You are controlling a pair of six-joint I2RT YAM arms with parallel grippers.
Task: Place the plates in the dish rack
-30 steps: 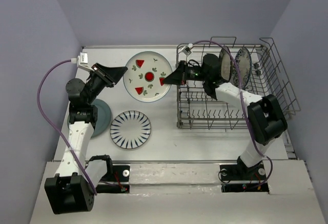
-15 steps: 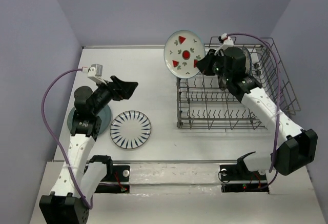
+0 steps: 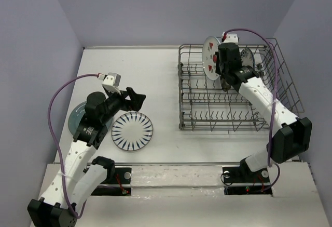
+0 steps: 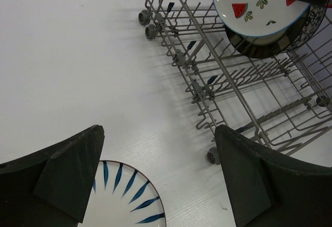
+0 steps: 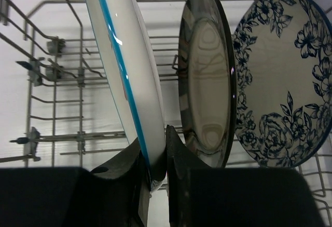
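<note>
Red-triangle plate pinched in right gripper at dish rack; left gripper spread.

A white worktop is lying under even light, its faint wood grain showing in the left wrist view. Pale lilac walls are closing it in along the far edge and both side edges. A lighter raised strip is running along its near edge.
</note>
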